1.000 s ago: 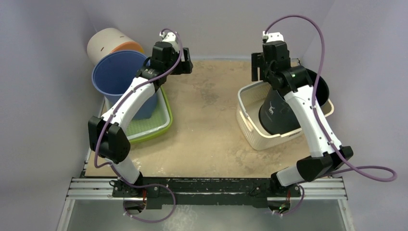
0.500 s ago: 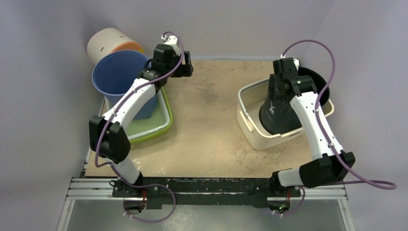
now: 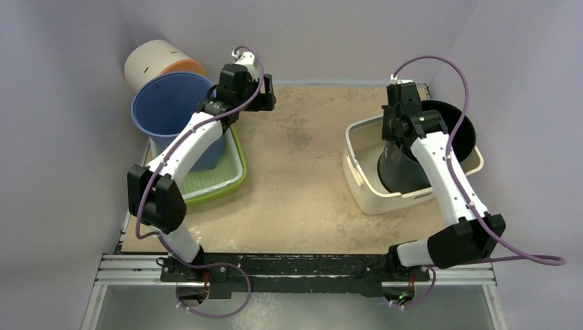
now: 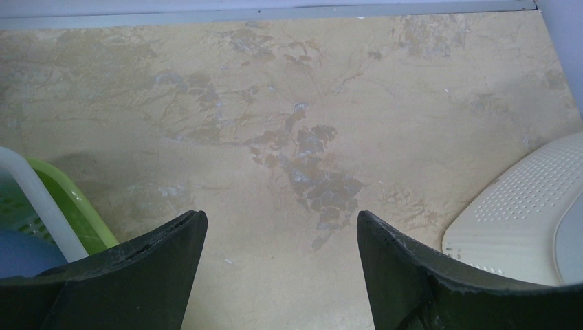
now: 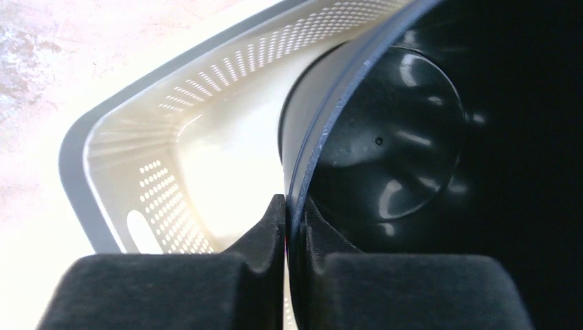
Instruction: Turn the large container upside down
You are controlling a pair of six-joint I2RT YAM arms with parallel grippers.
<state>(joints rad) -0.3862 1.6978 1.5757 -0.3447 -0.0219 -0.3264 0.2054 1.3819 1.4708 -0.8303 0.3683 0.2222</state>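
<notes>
Right wrist view: right fingers [image 5: 265, 234] pinched on the left rim of the large black container [image 5: 412, 137]. The container sits mouth-up, seemingly leaning, inside the white basket [image 5: 137, 158] at the right of the surface [image 4: 275, 103].

Step, by judgement: grasp made, inversion not yet done. The next move calls for lifting clear of the basket wall, then rolling the wrist.

Left fingers [image 4: 137, 289]: spread wide, holding nothing, beside the green tray [image 4: 75, 213].

Hidden: how the container's base rests, masked by the right arm.
</notes>
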